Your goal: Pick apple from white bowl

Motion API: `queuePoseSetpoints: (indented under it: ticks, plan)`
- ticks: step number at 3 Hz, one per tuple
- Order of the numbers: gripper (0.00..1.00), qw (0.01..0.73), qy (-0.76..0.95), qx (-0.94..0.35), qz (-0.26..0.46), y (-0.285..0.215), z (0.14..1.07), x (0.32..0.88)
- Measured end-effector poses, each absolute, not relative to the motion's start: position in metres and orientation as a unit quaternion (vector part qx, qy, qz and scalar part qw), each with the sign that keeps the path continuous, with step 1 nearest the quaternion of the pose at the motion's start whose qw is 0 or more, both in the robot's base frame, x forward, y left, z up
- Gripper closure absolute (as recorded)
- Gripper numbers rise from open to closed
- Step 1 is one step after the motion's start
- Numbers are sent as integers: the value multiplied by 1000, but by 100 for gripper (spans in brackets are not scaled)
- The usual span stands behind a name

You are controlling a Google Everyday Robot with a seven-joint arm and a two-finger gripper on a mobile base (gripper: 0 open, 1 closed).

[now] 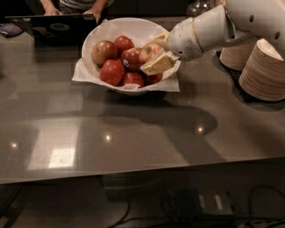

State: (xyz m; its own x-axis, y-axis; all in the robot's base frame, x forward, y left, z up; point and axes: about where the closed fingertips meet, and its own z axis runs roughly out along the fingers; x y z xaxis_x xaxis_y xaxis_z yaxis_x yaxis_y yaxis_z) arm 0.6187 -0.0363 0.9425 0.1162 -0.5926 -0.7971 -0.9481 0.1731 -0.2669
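The white bowl [111, 31], lined with crumpled white paper, stands at the back middle of the dark table. It holds several apples. My gripper [151, 55] reaches in from the right, over the bowl's right rim. Its cream fingers [156, 65] are closed around the pale red and yellow apple [148, 50], one finger below it and one above. The apple sits a little above the darker red apples [112, 71] at the right of the pile. A brownish-green apple [102, 51] lies at the left of the bowl.
Stacks of beige paper plates [262, 71] stand at the right, close behind my arm. A laptop [49, 24] and a person's hands [94, 12] are behind the bowl at the far edge. A glass jar [202, 6] stands at the back right.
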Motion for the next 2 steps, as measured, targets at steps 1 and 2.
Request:
queuePoseSetpoints:
  ticks: [1,2]
  plan:
    - [100,453,602,-617,230,-35,979,613]
    - [100,463,568,-630,256,-37,1017,599]
